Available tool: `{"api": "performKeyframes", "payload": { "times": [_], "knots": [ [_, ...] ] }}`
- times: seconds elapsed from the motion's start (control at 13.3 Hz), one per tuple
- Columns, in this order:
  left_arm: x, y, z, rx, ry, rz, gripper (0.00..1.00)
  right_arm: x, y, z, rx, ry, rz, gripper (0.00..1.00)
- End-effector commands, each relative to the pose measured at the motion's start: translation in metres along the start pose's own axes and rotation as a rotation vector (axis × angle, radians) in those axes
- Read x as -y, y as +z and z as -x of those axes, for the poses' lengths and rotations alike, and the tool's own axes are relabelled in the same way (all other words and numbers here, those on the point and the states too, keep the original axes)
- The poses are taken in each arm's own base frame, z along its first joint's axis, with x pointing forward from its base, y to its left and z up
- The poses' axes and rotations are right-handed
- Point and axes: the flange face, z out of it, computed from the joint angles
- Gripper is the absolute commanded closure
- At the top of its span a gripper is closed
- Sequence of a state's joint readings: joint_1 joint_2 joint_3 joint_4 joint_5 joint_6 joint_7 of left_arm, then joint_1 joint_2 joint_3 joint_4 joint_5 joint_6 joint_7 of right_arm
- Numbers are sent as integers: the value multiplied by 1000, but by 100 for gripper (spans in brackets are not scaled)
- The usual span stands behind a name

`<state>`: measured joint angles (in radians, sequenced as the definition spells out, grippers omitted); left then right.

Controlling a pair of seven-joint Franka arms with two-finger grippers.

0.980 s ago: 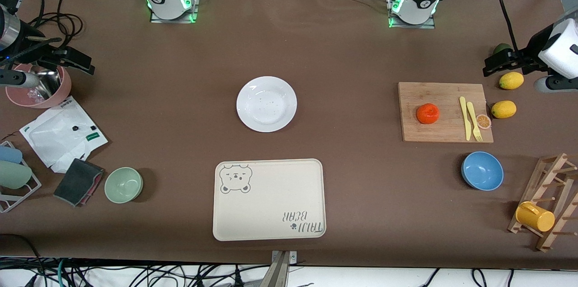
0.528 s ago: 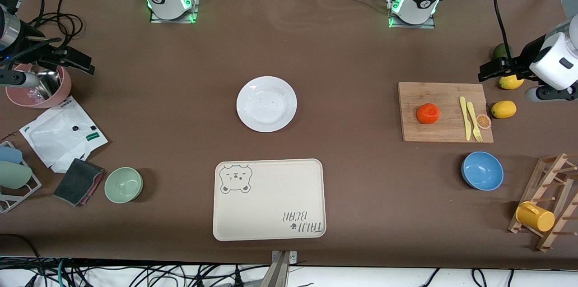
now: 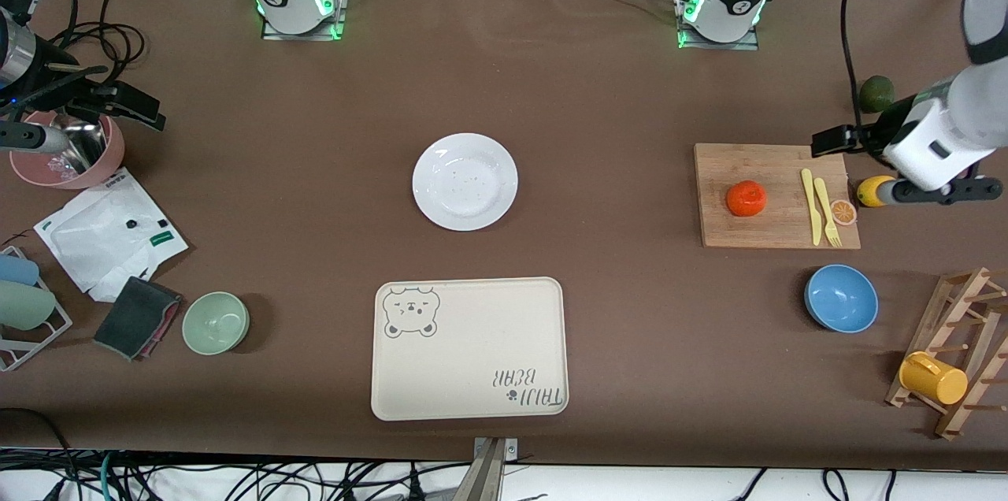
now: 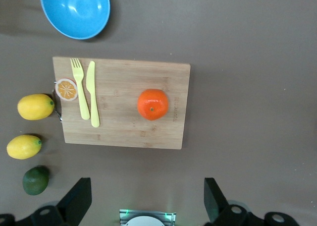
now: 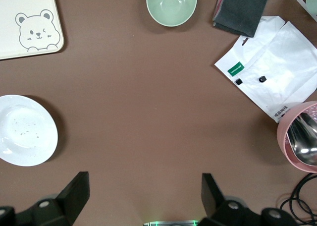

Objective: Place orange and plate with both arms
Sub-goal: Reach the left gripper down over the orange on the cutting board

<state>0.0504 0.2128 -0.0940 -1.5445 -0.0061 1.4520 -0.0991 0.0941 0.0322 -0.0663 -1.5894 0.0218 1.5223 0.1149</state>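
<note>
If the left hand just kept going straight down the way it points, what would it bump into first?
Probably bare tabletop or the edge of the cutting board, rather than the orange. The left hand, fingers wide apart, hangs just off the board's edge; exact depth is unclear.

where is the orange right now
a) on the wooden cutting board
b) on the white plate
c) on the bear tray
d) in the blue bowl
a: the orange sits on the wooden cutting board, beside the yellow fork and knife, with no gripper touching it.
</note>
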Motion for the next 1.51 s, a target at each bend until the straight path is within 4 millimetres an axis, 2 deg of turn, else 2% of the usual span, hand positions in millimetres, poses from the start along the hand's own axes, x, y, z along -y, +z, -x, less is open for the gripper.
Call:
{"api": "performKeyframes", "payload": {
  "times": [0.0, 0.15, 0.45, 0.68, 0.9, 1.13, 1.43],
  "knots": [
    [-1, 44, -29, 80, 21, 10, 0, 1, -2, 3, 6, -5, -8, 0],
    [-1, 78, -43, 146, 21, 9, 0, 1, -2, 3, 6, -5, -8, 0],
    [4, 139, -51, 204, 12, 7, 0, 1, -2, 3, 6, -5, -8, 0],
    [5, 185, -53, 171, 8, 11, 0, 1, -2, 3, 6, -5, -8, 0],
    [1, 234, -62, 29, 13, 14, 0, 1, -2, 3, 6, -5, -8, 0],
    [7, 243, -60, -2, 14, 6, 0, 1, -1, 3, 8, -5, -8, 0],
    [8, 276, -51, -28, 35, -22, 0, 0, -2, 3, 6, -3, -7, 0]
  ]
}}
